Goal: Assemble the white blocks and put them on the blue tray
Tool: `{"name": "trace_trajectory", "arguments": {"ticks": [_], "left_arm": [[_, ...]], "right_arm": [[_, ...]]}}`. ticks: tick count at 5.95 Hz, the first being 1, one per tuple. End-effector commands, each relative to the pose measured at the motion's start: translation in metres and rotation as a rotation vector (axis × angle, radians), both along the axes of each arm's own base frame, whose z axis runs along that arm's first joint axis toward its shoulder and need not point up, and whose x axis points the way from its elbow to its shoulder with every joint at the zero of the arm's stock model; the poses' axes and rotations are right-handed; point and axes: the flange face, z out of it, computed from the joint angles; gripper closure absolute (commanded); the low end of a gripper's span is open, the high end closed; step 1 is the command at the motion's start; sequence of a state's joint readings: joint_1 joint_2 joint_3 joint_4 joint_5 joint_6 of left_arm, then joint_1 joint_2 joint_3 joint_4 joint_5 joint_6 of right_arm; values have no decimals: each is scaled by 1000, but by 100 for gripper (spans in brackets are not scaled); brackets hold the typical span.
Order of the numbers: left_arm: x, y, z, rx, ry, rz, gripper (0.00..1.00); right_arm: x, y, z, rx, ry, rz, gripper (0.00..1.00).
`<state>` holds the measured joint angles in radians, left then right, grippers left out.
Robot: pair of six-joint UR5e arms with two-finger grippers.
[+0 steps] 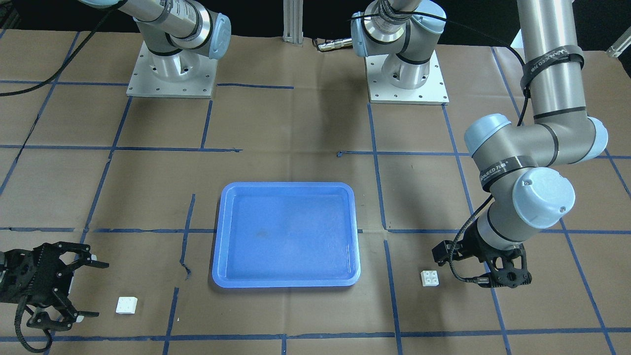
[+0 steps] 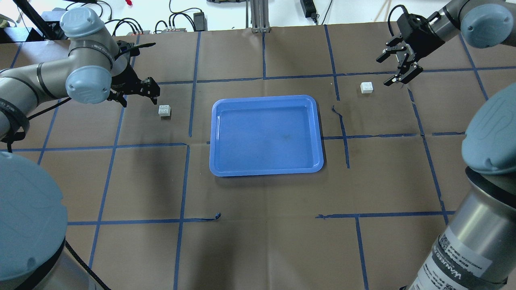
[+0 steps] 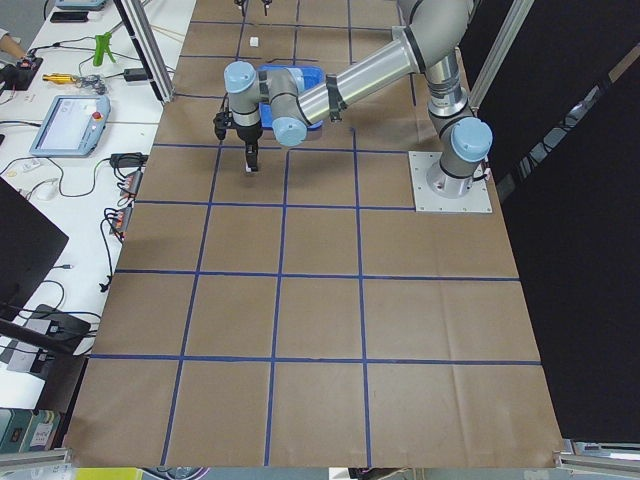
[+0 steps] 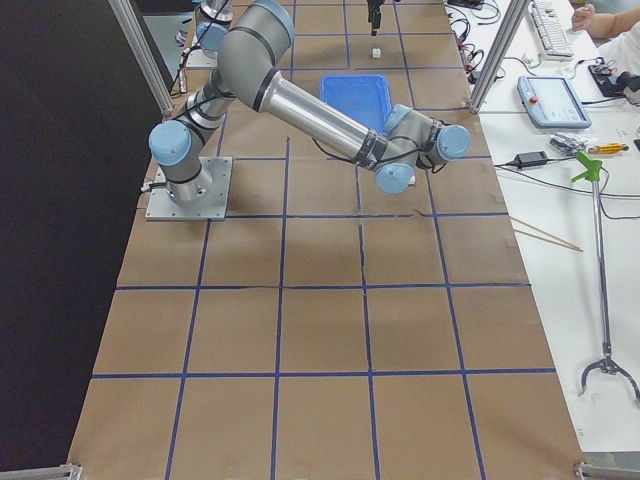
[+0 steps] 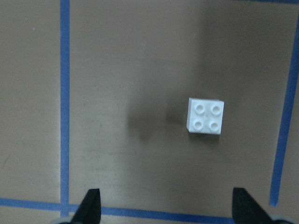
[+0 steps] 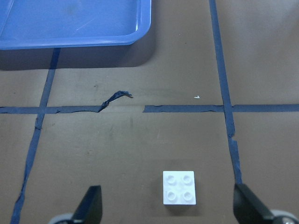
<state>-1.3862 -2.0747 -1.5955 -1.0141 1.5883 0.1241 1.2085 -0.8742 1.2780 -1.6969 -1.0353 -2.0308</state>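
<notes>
The blue tray lies empty in the middle of the table, also in the front view. One white block lies studs up to its left. My left gripper hovers open just beyond it; in the left wrist view the block lies ahead of the open gripper, right of centre. The other white block lies right of the tray. My right gripper is open beside it; in the right wrist view the block sits between the fingertips' line and the tray's corner.
Brown paper with a grid of blue tape lines covers the table. A torn, curled bit of tape lies between the tray and the right block. The two arm bases stand at the robot's side of the table.
</notes>
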Motion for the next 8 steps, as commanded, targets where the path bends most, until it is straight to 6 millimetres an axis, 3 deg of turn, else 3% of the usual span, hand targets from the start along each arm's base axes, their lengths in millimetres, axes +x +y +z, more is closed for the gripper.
{"name": "trace_trajectory", "arguments": {"ticks": [1,3,5,6,7,8], "left_arm": [[-42,-19,-29,-74,99,-89,1],[-42,-15,-66,-36,101,-133,1],[-30,-8,-73,34,-22,-180,2],[-30,-10,-71,23,-15,-177,8],[-30,-11,-70,14,-16,-174,24],[-36,-13,-65,-8,42,-174,52]], "right_arm": [[-15,-4,-42,-20,-45,0,0],[-13,-14,-58,-83,-98,-4,0],[-10,-6,-77,-58,-114,7,0],[-9,-6,-79,-56,-118,6,0],[-6,-8,-76,-72,-158,-10,3],[-5,-8,-74,-84,-169,-9,13]]}}
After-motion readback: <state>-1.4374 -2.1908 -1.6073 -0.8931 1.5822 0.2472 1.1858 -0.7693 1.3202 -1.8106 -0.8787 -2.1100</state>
